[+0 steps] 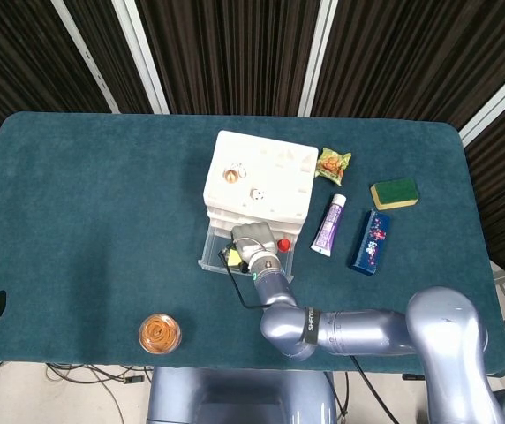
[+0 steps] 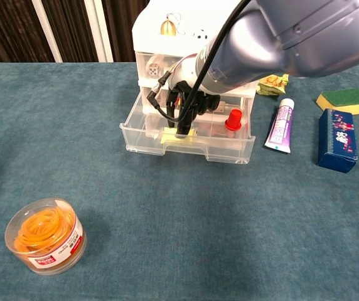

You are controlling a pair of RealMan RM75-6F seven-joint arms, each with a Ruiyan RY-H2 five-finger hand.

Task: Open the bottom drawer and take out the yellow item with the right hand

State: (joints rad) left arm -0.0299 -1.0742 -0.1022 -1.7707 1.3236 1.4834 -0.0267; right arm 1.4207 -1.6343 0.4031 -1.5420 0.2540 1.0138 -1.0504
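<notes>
Bottom drawer point(image 2: 186, 143) pulled open. Right robot hand point(image 2: 184, 103) reaches into drawer, fingertips touching yellow item point(image 2: 178, 136); grasp state cannot tell. Left robot hand partly visible at the far left edge.

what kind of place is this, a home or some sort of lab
Most likely a lab or robot test bench: a teal felt-covered table in front of dark pleated curtains, with unrelated props such as a white plastic drawer unit and a yellow-green sponge.

A glossy silver-grey arm point(image 1: 367, 331) with a black lettered band; a black cable point(image 2: 160, 103) loops beside dark fingers point(image 2: 182, 119).
</notes>
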